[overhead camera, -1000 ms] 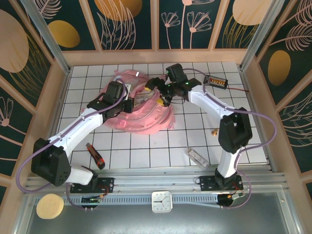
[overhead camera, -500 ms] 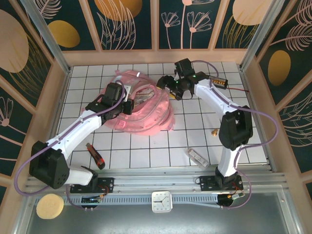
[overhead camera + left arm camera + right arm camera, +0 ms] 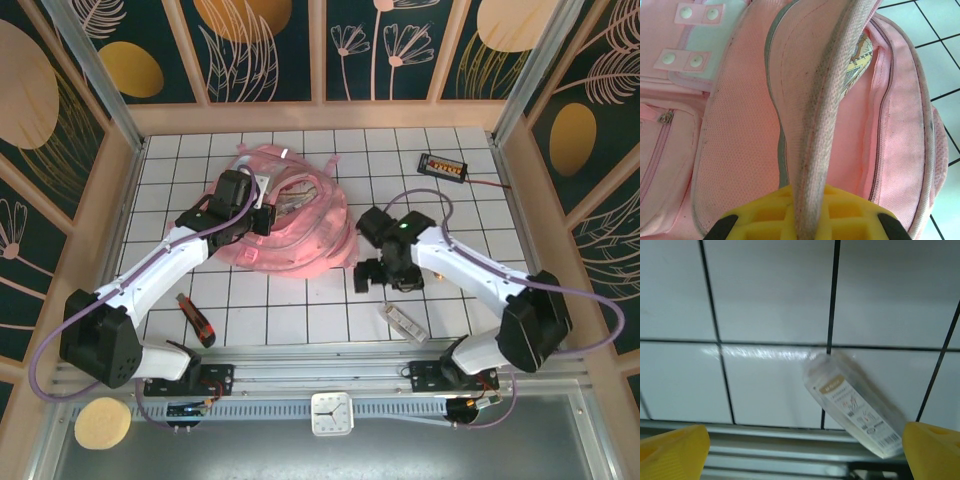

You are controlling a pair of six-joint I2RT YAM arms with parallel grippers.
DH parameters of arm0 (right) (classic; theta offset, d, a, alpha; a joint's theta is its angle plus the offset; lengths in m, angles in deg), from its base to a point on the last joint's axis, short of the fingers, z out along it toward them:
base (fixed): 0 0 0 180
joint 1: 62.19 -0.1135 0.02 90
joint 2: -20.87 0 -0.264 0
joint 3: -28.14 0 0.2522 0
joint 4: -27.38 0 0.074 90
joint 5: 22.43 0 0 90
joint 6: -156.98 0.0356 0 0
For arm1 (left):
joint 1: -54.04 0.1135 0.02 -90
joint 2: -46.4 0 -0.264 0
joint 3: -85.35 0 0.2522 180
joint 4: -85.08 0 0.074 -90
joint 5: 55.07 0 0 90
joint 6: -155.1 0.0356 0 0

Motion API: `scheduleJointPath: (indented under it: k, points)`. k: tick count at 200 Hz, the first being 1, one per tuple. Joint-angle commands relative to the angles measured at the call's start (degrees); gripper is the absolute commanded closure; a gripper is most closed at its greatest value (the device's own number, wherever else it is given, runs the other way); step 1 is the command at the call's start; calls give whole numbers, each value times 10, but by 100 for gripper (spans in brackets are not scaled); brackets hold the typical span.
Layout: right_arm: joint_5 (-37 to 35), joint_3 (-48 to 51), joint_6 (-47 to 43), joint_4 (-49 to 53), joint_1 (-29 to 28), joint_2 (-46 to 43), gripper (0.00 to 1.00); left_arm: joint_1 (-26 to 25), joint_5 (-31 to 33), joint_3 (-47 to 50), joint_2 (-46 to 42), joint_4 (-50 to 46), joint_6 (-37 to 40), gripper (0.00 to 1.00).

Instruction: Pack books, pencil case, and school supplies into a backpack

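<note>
Packing looks mostly done but not finished, going by what's left out. Nearest, close to the table's near edge and right of its middle, the slim whitish bar is lying loose on the tiles, so at least that bit of the school supplies is yet to be packed. Just beyond it the right gripper is hung over the tiles with its jaws spread wide and nothing held. Toward the near-left corner the red-and-black utility knife is left alone, which seems right. Farther back, left of the middle, the backpack is slumped with its mouth pulled open, its trim band pinched tight in the left gripper. The layout is given by the overhead view, but the printed label on the bar is caught by the right wrist view, and a yellowish printed cover tucked inside the opening is revealed by the left wrist view. So the books, and probably the pencil case, are judged to be in already; whether the cord bundle is in there can't be told.
</note>
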Motion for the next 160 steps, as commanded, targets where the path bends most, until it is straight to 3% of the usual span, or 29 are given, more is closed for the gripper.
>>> scheduleJointPath:
  k: [1,25,78,160]
  points:
    - [-37,-24,-53,44,-31,58,1,-4,-43,-9,-25,73,13,100]
    - [-34,-38,-101,57,-45,111,1,-4,-40,-2,-41,72,13,100]
    - [12,-1,-101,28,-45,174,4,-4,-37,14,-66,73,3,100]
    - [42,146,-34,-87,-1,118,6,-4,-37,4,-52,76,4,100]
